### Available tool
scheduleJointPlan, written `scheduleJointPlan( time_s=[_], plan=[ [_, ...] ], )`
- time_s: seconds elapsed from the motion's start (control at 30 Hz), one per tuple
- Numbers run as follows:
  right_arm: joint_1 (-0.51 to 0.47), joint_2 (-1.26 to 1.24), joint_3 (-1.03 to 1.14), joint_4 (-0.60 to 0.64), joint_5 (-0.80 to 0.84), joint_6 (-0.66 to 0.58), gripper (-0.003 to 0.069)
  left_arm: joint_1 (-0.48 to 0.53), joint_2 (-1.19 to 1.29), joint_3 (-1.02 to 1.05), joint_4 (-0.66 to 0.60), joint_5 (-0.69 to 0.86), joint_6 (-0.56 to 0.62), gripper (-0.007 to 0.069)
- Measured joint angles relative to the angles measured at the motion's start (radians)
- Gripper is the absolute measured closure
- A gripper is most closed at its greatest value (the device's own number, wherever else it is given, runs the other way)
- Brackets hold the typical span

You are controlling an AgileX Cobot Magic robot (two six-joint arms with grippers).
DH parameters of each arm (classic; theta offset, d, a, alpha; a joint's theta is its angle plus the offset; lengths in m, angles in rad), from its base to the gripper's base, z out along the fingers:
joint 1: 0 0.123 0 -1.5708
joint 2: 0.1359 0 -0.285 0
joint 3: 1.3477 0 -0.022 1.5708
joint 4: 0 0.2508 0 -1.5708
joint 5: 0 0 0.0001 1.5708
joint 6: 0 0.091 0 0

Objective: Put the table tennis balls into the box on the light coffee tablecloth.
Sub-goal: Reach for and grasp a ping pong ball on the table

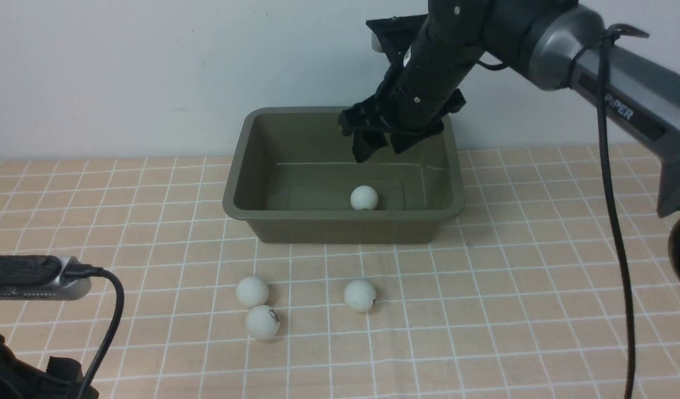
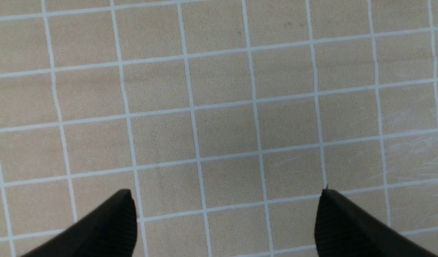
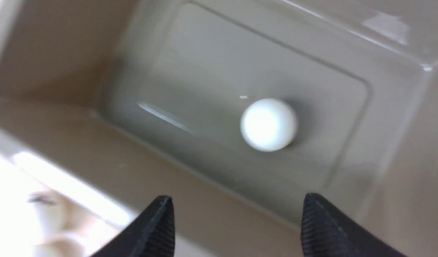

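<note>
The olive-green rectangular plastic box holds one small matte white table tennis ball, lying on its floor just below the right gripper. That gripper hangs over the box's opening, jaws spread apart and empty, touching nothing. Three more white balls sit on the light coffee gridded tablecloth, outside the box and well apart from those jaws. Only the left wrist view shows the left gripper: jaws wide apart over bare cloth, holding nothing.

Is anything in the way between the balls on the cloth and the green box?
Nothing loose lies between. Bare cloth separates the nearest ball from the box; only its own near wall must be cleared.
</note>
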Motion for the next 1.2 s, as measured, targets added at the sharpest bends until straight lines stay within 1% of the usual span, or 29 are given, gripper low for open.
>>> scheduleJointPlan(
  time_s=[0.07, 0.1, 0.17, 0.33, 0.43, 0.47, 0.53, 0.6, 0.63, 0.83, 0.93, 1.2],
  plan=[
    [0.006, -0.003, 0.0, 0.062, 0.003, 0.0, 0.0225, 0.0, 0.0, 0.0, 0.0, 0.002, 0.0, 0.0053],
    [0.007, -0.003, 0.0, 0.068, 0.003, 0.0, 0.0225, 0.0, 0.0, 0.0, 0.0, 0.002, 0.0, 0.0053],
    [0.025, -0.008, 0.0, 0.117, 0.003, 0.0, 0.0224, 0.0, 0.0, 0.0, 0.0, 0.009, 0.0, 0.0053],
    [0.087, -0.031, 0.0, 0.121, 0.006, -0.006, 0.0223, 0.0, 0.0, 0.0, 0.0, 0.031, 0.0, 0.0053],
    [0.135, -0.053, 0.0, 0.081, 0.006, -0.012, 0.0223, 0.0, 0.0, 0.0, 0.0, 0.033, 0.0, 0.0053],
    [0.159, -0.069, 0.009, 0.042, 0.006, -0.013, 0.0223, 0.0, 0.0, 0.0, 0.0, 0.033, 0.0, 0.0053],
    [0.174, -0.079, 0.029, 0.009, 0.006, -0.013, 0.0223, 0.0, 0.0, 0.0, 0.0, 0.033, 0.0, 0.0053],
    [0.188, -0.103, 0.091, -0.035, 0.005, -0.013, 0.0223, 0.0, 0.0, 0.0, 0.0, 0.033, 0.0, 0.0053],
    [0.19, -0.123, 0.164, -0.054, 0.005, -0.013, 0.0223, 0.0, 0.0, 0.0, 0.0, 0.033, 0.0, 0.0053],
    [0.189, -0.157, 0.412, -0.088, 0.004, -0.013, 0.0223, 0.0, 0.0, 0.0, 0.0, 0.033, 0.0, 0.0053],
    [0.189, -0.155, 0.448, -0.089, 0.003, -0.016, 0.0223, 0.0, 0.0, 0.0, 0.0, 0.033, 0.001, 0.0053],
    [0.189, -0.133, 0.452, -0.112, -0.03, -0.021, 0.0223, 0.0, 0.0, 0.0, 0.0, 0.033, 0.002, 0.0053]
  ],
)
